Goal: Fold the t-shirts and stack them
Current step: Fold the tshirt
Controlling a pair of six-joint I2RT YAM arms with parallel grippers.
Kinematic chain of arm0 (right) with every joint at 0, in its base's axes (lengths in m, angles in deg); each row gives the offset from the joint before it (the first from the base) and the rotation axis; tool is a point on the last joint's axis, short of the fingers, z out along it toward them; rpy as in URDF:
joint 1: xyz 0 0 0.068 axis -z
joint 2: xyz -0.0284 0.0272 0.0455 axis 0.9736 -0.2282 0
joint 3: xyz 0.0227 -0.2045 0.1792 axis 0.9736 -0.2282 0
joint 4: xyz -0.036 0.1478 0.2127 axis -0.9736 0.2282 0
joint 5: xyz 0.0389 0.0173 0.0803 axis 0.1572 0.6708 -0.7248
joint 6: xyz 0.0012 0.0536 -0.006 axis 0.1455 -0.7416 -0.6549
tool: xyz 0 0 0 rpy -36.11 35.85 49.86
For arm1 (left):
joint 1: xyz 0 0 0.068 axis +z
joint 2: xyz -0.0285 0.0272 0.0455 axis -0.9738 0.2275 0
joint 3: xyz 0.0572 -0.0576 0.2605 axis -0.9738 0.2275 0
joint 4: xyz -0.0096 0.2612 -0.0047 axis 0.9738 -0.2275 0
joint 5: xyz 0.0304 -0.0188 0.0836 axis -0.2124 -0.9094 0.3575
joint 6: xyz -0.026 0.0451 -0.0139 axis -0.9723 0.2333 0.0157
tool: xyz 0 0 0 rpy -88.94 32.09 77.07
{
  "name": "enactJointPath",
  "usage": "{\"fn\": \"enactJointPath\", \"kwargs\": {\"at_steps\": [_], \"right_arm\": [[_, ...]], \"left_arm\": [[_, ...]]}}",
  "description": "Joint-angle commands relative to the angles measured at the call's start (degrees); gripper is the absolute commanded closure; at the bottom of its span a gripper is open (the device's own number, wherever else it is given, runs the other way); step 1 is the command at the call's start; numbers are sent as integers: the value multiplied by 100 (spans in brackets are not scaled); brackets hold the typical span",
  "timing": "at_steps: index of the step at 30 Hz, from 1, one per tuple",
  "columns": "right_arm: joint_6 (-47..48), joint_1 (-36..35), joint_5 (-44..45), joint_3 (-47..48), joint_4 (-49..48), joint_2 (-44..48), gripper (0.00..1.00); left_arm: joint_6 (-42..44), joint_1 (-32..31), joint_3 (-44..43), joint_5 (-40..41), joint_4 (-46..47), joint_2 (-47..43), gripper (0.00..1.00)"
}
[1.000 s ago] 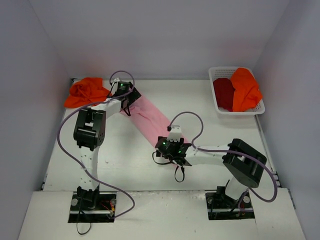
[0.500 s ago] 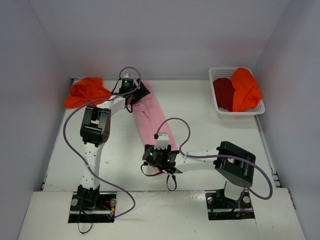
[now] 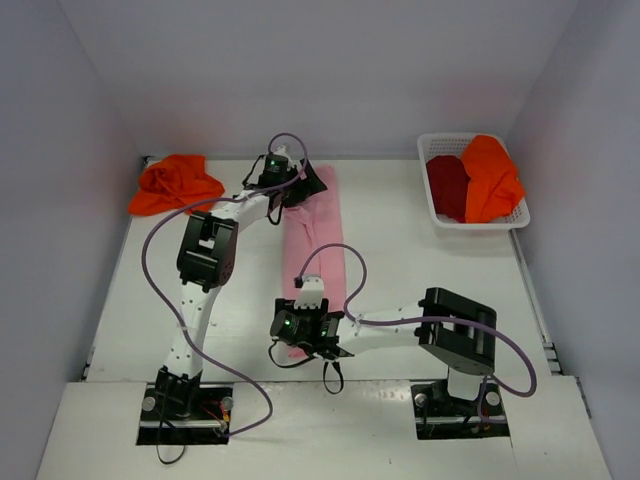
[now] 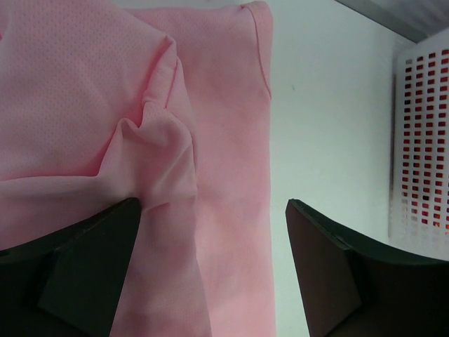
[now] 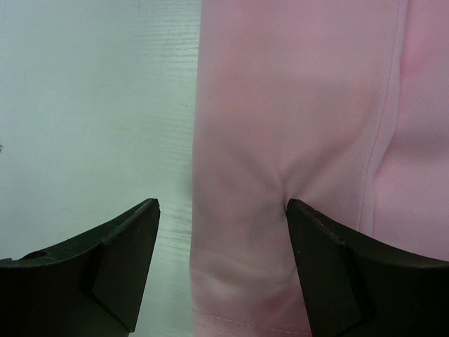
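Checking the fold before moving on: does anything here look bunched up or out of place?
Yes. The light pink cloth t-shirt lies in a long strip, but a puckered ridge stands up beside the left gripper, so that end isn't flat.

Light pink t-shirt [image 3: 312,235], two orange t-shirts [image 3: 175,183] [image 3: 490,178], dark red t-shirt [image 3: 447,187], white latticed basket [image 3: 428,145].

The right arm [image 3: 385,335] seemingly hides one end of the pink t-shirt [image 3: 312,235].
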Motion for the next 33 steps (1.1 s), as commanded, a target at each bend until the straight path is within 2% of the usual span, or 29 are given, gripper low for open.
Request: {"fn": "enactJointPath", "kwargs": {"at_steps": [1,8,15,26,29,33], "right_arm": [[-355,-80,-333,-34,383,-240,30],[-346,-63,45,-69,558,42,30],[119,210,387,10,954,639,31],[682,684,766,-8,1235,1579,31],[700,737,915,-25,1454,1842,31],[744,790,977,-130,1648,2229,31]], "left_arm": [[170,-40,-346,-374,179,-54,20],[301,-5,155,-198,408,-562,20],[337,101,647,-278,513,-1345,20],[452,145,1016,-462,152,-2733,20],[328,101,1726,-357,327,-3346,20],[504,-83,2648,301,-101,-4148,20]]}}
